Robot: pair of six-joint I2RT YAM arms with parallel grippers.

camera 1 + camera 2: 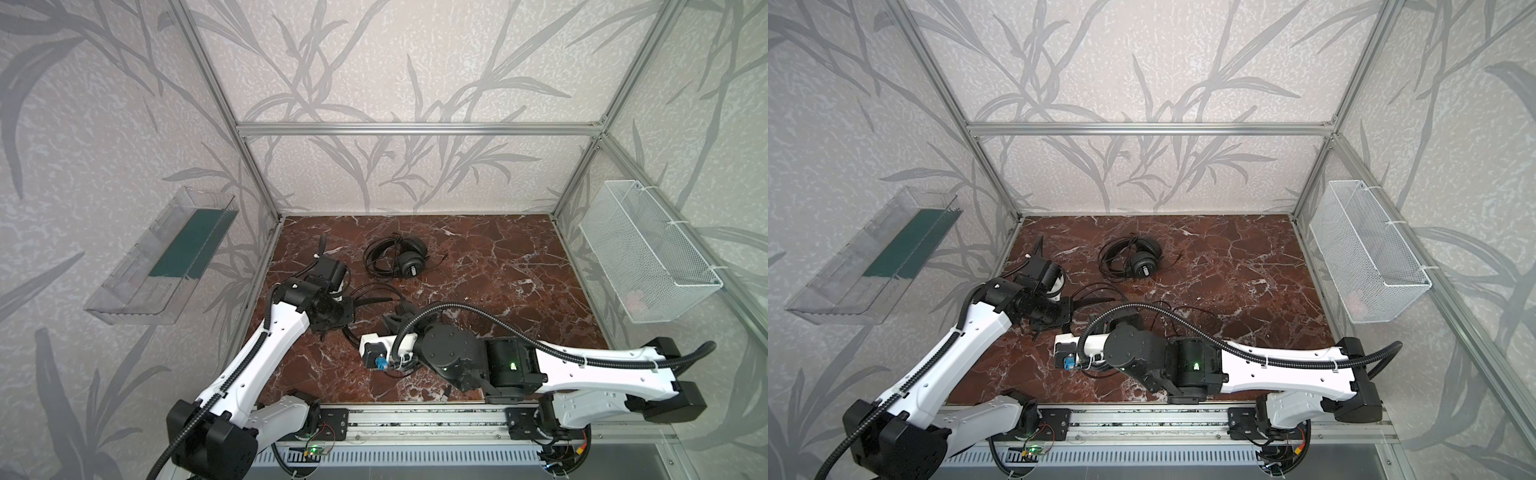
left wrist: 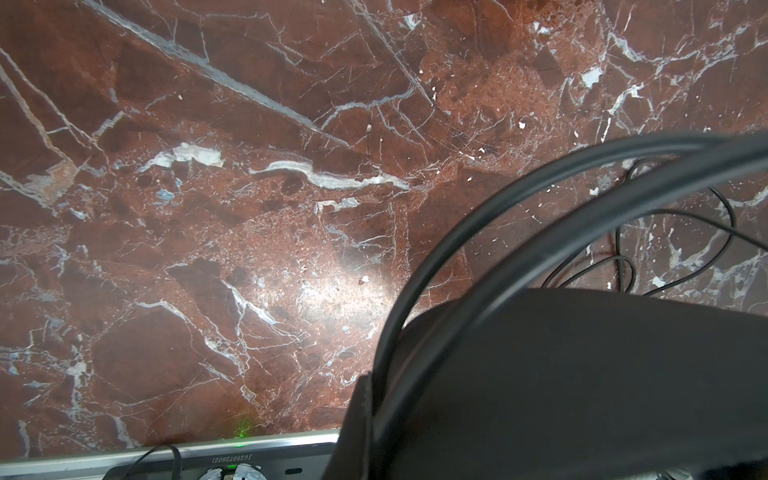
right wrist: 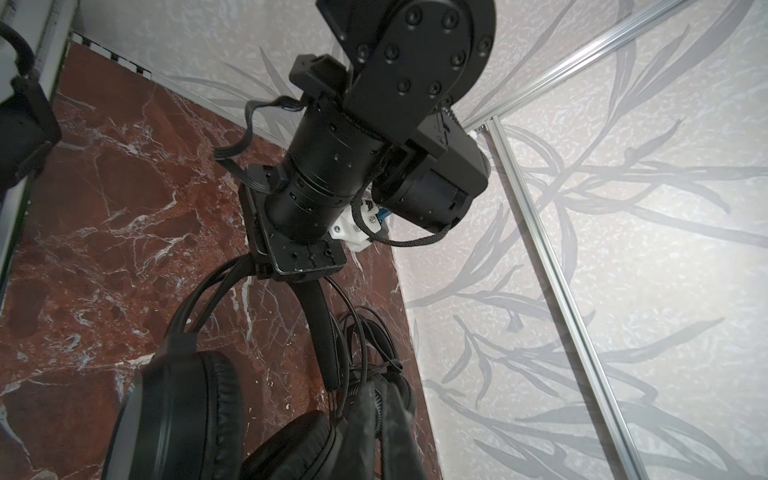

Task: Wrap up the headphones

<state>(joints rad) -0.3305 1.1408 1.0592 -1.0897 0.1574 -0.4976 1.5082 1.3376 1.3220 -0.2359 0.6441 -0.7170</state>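
One pair of headphones (image 1: 397,259) (image 1: 1133,261) lies at the back middle of the marble, ridged earcup up, its cable coiled beside it. A second pair of headphones (image 3: 178,415) hangs between my arms. My left gripper (image 1: 365,301) (image 1: 1090,302) is shut on its headband (image 2: 498,232). That pair's two padded earcups fill the right wrist view beside my right gripper (image 3: 382,419) (image 1: 401,313), which is shut. I cannot tell whether the thin cable (image 1: 1183,309) is pinched in it. In both top views the right arm hides the earcups.
A clear plastic bin (image 1: 162,257) with a green insert hangs on the left wall. On the right wall is a white mesh basket (image 1: 648,249). An aluminium rail (image 1: 415,419) carrying both arm bases runs along the front edge. Loose cable trails on the marble (image 2: 623,266).
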